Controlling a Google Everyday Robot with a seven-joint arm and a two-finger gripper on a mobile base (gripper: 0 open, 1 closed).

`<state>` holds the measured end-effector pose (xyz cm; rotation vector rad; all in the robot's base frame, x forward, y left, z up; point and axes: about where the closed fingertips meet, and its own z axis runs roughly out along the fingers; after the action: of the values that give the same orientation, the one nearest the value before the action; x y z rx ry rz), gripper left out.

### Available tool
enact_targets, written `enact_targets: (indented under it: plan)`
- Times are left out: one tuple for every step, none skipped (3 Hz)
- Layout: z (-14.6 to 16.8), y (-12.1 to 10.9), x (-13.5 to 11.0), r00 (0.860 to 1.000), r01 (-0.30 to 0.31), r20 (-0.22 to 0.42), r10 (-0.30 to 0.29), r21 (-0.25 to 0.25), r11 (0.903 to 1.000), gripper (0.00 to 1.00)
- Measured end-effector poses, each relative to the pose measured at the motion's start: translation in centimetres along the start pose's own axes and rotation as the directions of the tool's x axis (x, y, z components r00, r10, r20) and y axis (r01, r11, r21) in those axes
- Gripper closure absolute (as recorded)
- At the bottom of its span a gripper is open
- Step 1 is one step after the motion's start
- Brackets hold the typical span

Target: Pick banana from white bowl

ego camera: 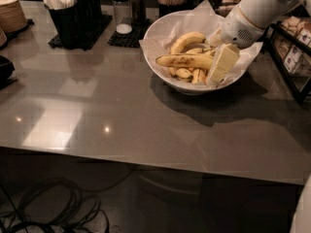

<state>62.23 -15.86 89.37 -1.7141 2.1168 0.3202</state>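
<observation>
The white bowl [160, 69], lined with crinkled white paper, stands at the back right of the grey table. Several bananas lie in it. The long, nearly straight banana [184, 60] with dark streaks lies across the top of the pile, stem end to the left. My gripper [219, 67], cream-coloured on a white arm coming in from the upper right, reaches down into the right side of the bowl at the long banana's right end. That end is hidden behind the gripper. A shorter curved banana [187, 40] lies behind the long one.
A black caddy [73, 18] with white-wrapped items and shakers [121, 6] on a black mat stand at the back. Tan plates [10, 14] are stacked far left. A shelf with boxes [294, 52] stands right of the bowl. Cables [48, 208] lie on the floor.
</observation>
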Motion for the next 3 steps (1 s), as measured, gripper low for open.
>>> enact_targets:
  plan:
    - [0.06,0.01,0.13,1.0,-0.002,-0.002,0.002,-0.001,1.0,0.06]
    - [0.18,0.04,0.43,1.0,-0.009,-0.005,0.009,-0.004,1.0,0.07]
    - [0.48,0.08,0.9,1.0,-0.023,-0.01,0.023,-0.01,0.9997,0.26]
